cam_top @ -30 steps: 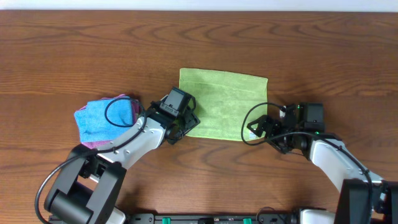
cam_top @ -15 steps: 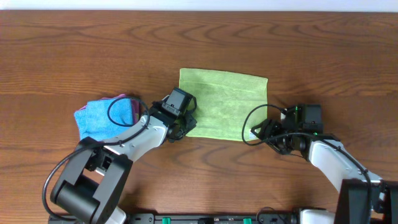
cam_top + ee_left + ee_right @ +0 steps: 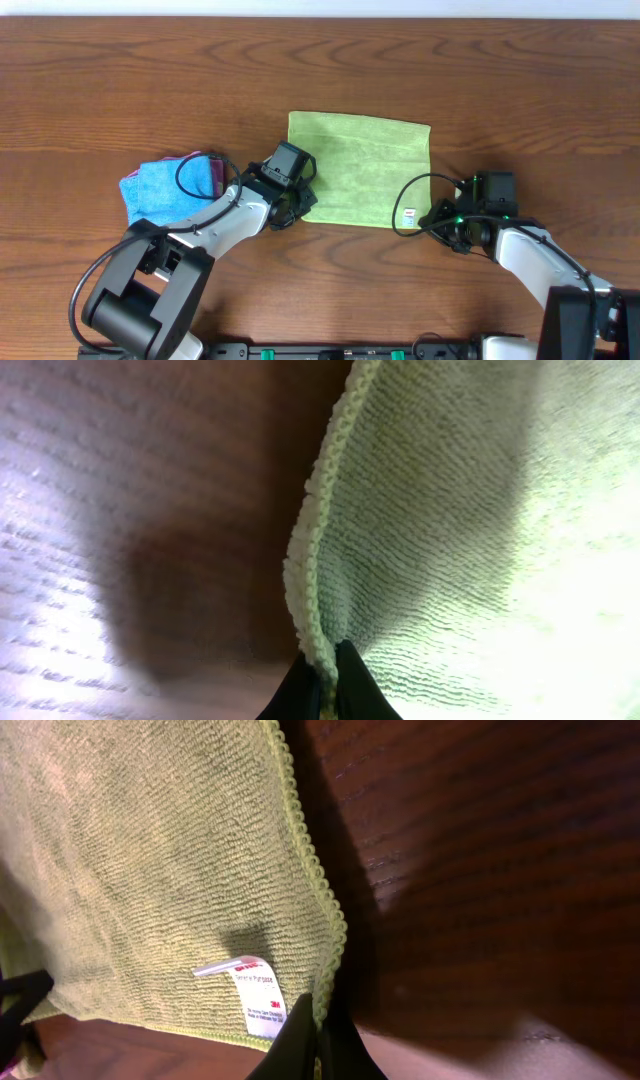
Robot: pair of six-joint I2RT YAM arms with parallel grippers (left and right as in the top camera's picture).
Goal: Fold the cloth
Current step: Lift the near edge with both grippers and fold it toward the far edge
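While the cloth lies flat on the table, L gripper pinches its near-left hem, R gripper its near-right corner by tag; wood open beyond far edge, blue cloth left.

The overhead camera is looking straight down on the table from well above. Each wrist camera is peering past its own jaws, very close, sharing with it the cloth edge between them.

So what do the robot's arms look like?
The left arm and right arm are smooth white tubes with chunky black joints. Each carries a looping black cable, and the fingers are thin and black.
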